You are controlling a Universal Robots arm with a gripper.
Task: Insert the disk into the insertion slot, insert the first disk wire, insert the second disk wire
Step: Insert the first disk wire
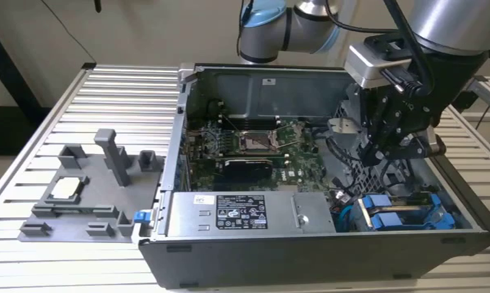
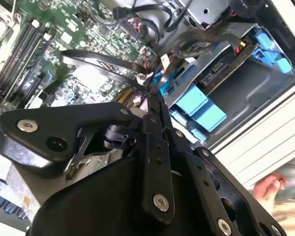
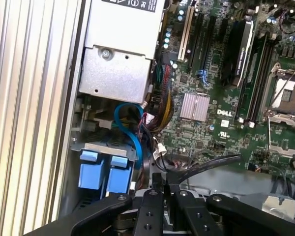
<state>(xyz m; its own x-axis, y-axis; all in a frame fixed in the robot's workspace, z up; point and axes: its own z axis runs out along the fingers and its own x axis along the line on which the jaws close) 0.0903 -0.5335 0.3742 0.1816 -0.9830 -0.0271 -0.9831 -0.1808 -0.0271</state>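
Observation:
The open computer case (image 1: 310,253) lies on a slatted table. At its corner on the exterior view's right, the disk's blue carrier (image 1: 391,215) sits inside the insertion slot (image 1: 430,196) of the grey drive cage. Its blue tabs also appear in both wrist views (image 2: 199,105) (image 3: 102,173). My gripper (image 1: 389,152) reaches down into the case just behind the cage. Its black fingers (image 2: 155,115) are pressed together at the tips (image 3: 163,183), and a flat black disk wire (image 2: 103,64) (image 3: 209,163) ends right there.
A grey power-supply box (image 1: 237,213) fills the case's front, with the green motherboard (image 1: 245,146) behind it. Bundled cables (image 3: 162,105) and a blue wire (image 3: 130,125) crowd the space beside the cage. A grey fixture (image 1: 90,183) stands on the table. A person's hand (image 2: 270,189) is outside the case.

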